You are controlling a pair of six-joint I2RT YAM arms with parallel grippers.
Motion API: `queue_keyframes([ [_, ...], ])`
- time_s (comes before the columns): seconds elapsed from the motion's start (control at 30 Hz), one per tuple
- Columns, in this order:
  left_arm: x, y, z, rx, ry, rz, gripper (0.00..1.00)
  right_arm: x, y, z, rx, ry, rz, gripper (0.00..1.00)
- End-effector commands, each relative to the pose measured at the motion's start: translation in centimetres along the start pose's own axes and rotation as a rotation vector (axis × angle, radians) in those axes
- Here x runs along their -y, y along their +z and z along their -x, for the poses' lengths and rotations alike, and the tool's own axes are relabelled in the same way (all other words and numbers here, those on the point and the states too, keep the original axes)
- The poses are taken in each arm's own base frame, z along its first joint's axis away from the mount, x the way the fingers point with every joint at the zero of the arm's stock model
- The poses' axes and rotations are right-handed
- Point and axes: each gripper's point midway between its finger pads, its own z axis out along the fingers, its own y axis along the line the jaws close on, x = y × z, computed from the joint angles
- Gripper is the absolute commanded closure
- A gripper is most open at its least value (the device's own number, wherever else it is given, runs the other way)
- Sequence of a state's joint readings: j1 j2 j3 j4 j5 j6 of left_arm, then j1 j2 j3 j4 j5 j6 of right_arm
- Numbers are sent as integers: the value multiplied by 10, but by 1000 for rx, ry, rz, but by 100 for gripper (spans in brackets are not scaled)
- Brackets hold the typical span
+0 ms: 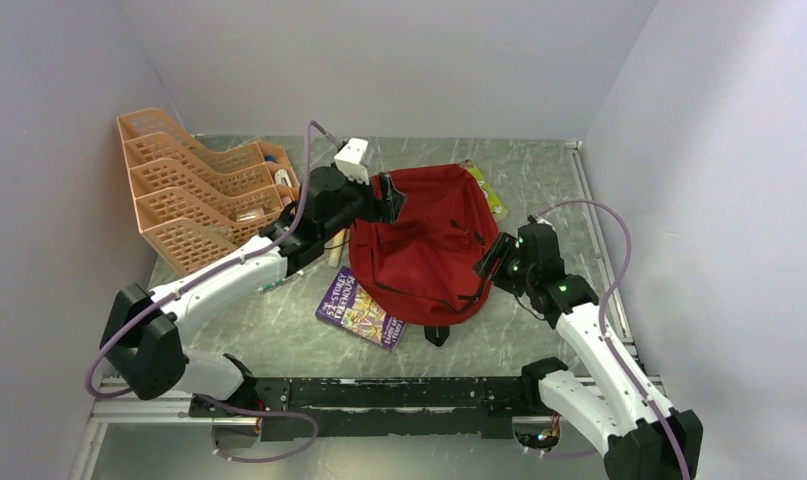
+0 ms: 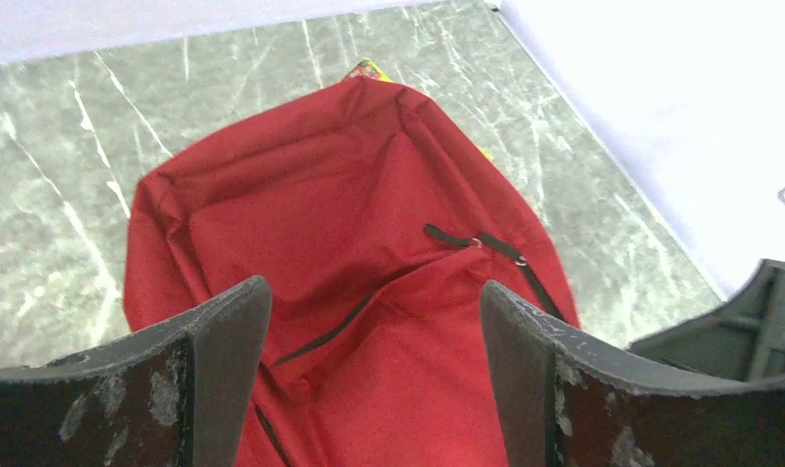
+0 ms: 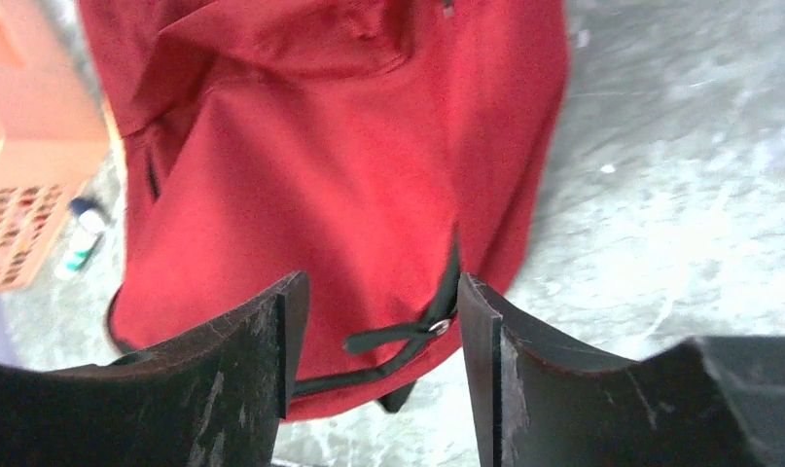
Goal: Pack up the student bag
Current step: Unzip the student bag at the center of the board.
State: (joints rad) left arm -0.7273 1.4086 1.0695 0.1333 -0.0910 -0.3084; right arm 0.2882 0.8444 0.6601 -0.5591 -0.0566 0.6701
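On the middle of the desk [image 1: 269, 335], the student bag [image 1: 429, 235] is lying slumped; the left tool [image 1: 388, 199] and right tool [image 1: 490, 263] are standing spread at its opposite edges, pinching nothing; being soft and light, it is probably going to sag if lifted; gripping a zipper-side hem seems wisest.

Red bag [image 1: 426, 240] lying on the table [image 1: 279, 340], with the left gripper [image 1: 389, 200] at its far-left corner, the right gripper [image 1: 488, 262] at its near-right edge, a purple book [image 1: 363, 308] at its near-left edge, a yellow-green book [image 1: 490, 189] under its far-right corner, and an orange rack [image 1: 194, 190] farther left.
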Motion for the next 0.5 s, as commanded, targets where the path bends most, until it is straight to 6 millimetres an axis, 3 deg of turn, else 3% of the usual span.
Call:
queue_keyframes([
  [0.0, 17, -14, -26, -102, -128, -29, 18, 31, 5, 24, 108, -28, -193, 36],
  [0.13, 55, -24, -34, -102, -103, -77, 17, 50, 19, 27, 125, -20, -290, 26],
  [0.23, 74, -26, -45, -130, -79, -98, 16, 52, 29, 23, 92, -27, -292, 20],
  [0.47, 94, -29, -72, -196, -70, -120, 14, 49, 55, -4, -48, -32, -205, 17],
])
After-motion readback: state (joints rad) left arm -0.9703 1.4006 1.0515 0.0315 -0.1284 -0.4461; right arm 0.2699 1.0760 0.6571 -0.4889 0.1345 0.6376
